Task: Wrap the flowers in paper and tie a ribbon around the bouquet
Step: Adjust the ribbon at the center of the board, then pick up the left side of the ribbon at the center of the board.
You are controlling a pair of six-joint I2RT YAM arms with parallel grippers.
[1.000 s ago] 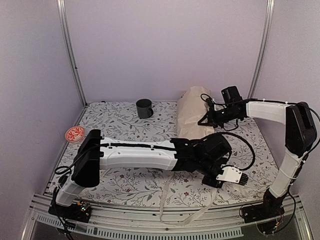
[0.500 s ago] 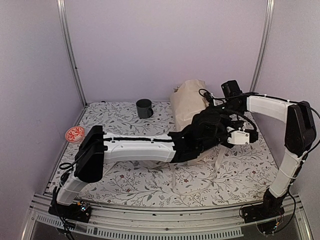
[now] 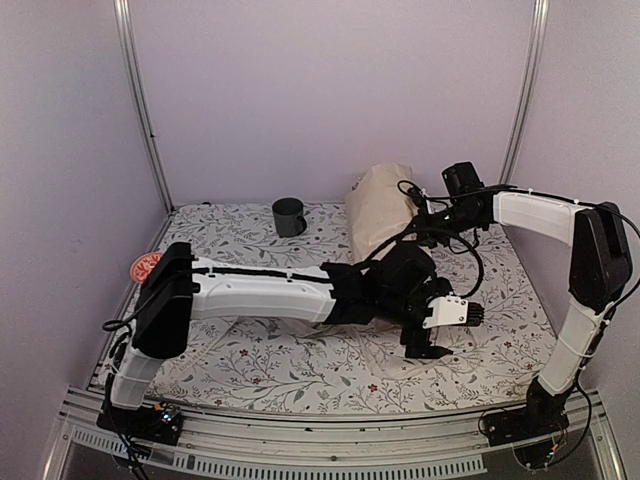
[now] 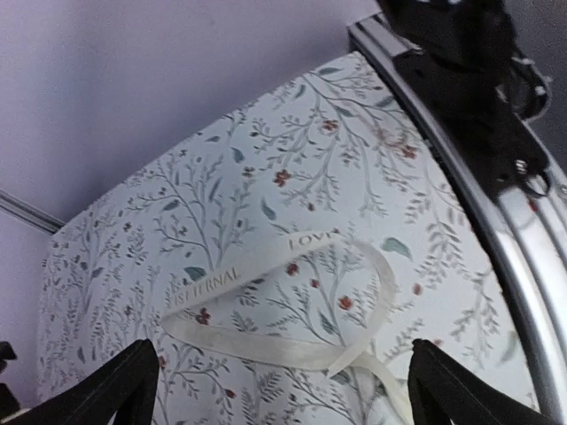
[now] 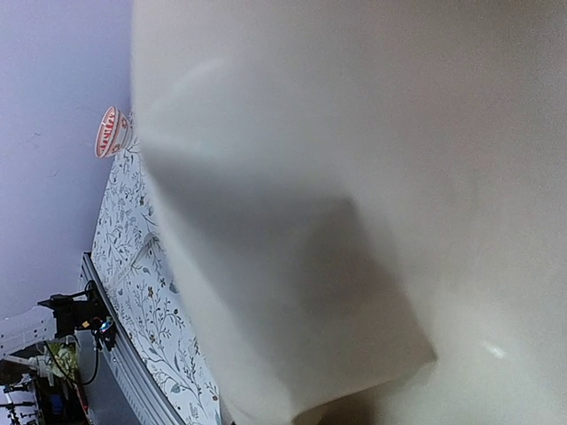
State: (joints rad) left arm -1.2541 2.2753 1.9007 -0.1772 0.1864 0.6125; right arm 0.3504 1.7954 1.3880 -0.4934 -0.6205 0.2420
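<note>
The bouquet [image 3: 378, 205] is a cream paper cone standing tilted at the back right of the table. Its paper [image 5: 354, 177] fills the right wrist view and hides the flowers and that gripper's fingers. My right gripper [image 3: 415, 222] is pressed into the bouquet's right side and holds it. The cream ribbon [image 4: 217, 281], printed with letters, lies in a loose loop on the floral tablecloth. My left gripper [image 4: 288, 391] hovers above that loop, open, with nothing between its fingers. In the top view the left gripper [image 3: 428, 348] is in front of the bouquet.
A dark mug [image 3: 289, 216] stands at the back centre. A small red patterned bowl [image 3: 146, 265] sits at the left edge, half behind my left arm. The metal front rail [image 4: 496, 221] runs close to the ribbon. Purple walls close in the table.
My left gripper rose to the bouquet with the ribbon, then drew back toward the front and opened. The ribbon now lies loose on the cloth. The right gripper kept holding the bouquet.
</note>
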